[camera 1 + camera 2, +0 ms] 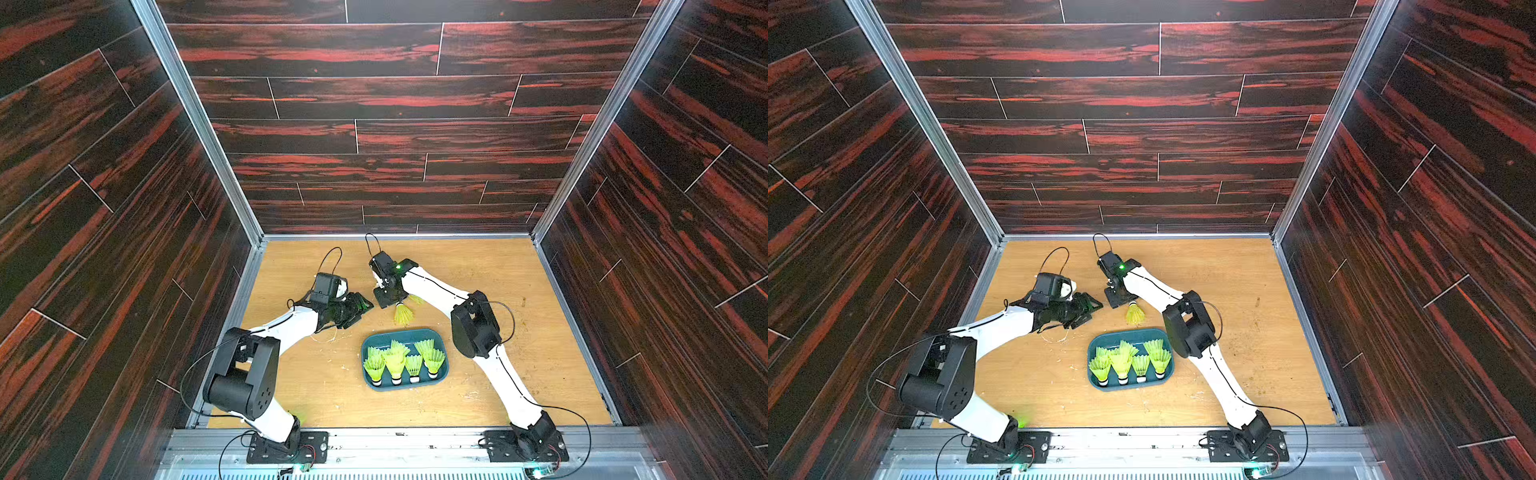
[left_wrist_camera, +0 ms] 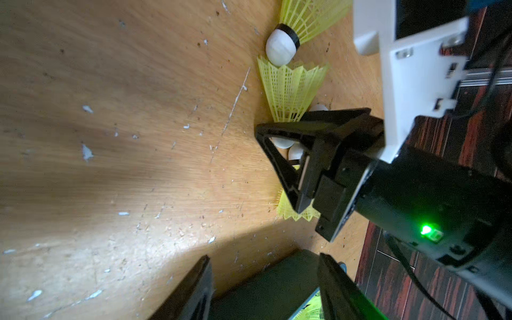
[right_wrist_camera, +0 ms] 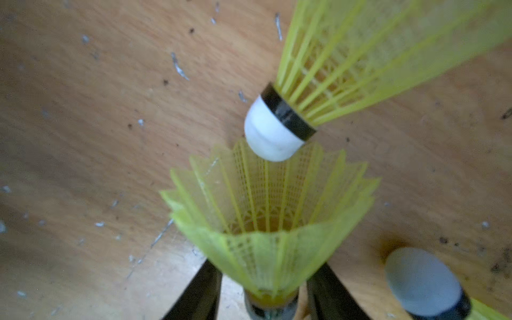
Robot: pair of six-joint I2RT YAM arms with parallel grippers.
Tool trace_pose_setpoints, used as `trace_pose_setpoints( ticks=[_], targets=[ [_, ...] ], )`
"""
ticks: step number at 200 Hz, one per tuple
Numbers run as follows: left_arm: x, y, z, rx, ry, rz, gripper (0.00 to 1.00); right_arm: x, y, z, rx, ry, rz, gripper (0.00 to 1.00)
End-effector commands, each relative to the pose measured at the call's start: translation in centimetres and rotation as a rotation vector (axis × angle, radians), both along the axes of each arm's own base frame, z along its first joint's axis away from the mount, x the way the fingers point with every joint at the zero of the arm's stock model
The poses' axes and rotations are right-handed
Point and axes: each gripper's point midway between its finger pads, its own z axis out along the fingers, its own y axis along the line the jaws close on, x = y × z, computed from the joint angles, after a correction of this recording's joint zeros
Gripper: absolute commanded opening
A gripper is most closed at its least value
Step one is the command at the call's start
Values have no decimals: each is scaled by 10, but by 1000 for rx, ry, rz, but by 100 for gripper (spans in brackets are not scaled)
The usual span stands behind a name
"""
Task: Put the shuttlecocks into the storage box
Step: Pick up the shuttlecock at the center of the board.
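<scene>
The teal storage box (image 1: 399,333) (image 1: 1125,332) lies near the table's front middle, and several yellow-green shuttlecocks (image 1: 395,361) stand in it on their white tips. Just behind it more shuttlecocks (image 1: 402,315) (image 1: 1135,313) lie on the wood. My right gripper (image 1: 384,301) (image 3: 266,264) is low over them, open. Its fingers straddle the base of one shuttlecock (image 3: 271,227), with a narrow gap on each side. A second shuttlecock's tip (image 3: 277,133) touches that one's skirt, and a third tip (image 3: 421,279) lies beside. My left gripper (image 1: 359,311) (image 2: 263,257) is open and empty, left of the right one.
Dark wood-pattern walls with aluminium posts (image 1: 199,124) close in the table on three sides. White flecks (image 1: 332,338) litter the wood left of the box. The right arm's black elbow (image 1: 476,324) hangs beside the box's right end. The box's wall (image 2: 277,282) shows beyond the left fingers.
</scene>
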Motion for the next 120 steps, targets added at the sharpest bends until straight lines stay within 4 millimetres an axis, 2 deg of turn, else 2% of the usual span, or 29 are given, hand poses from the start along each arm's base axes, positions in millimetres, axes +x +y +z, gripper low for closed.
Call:
trace_pose_setpoints(
  ticks=[1, 26, 51, 85, 120],
  targets=[
    [-4, 3, 3, 1, -8, -1, 66, 2, -5, -8, -19, 20, -16, 46],
    [-5, 5, 2, 5, -6, 1, 66, 1, -5, -6, -12, 22, -16, 34],
    [-5, 6, 5, 7, -14, 4, 68, 2, -2, 7, 12, 9, -22, 28],
    [-9, 8, 9, 12, -19, 7, 69, 3, 1, 38, 61, -30, -29, 25],
    [-16, 10, 13, 14, -27, 6, 69, -4, -1, 66, 96, -48, -33, 24]
  ],
)
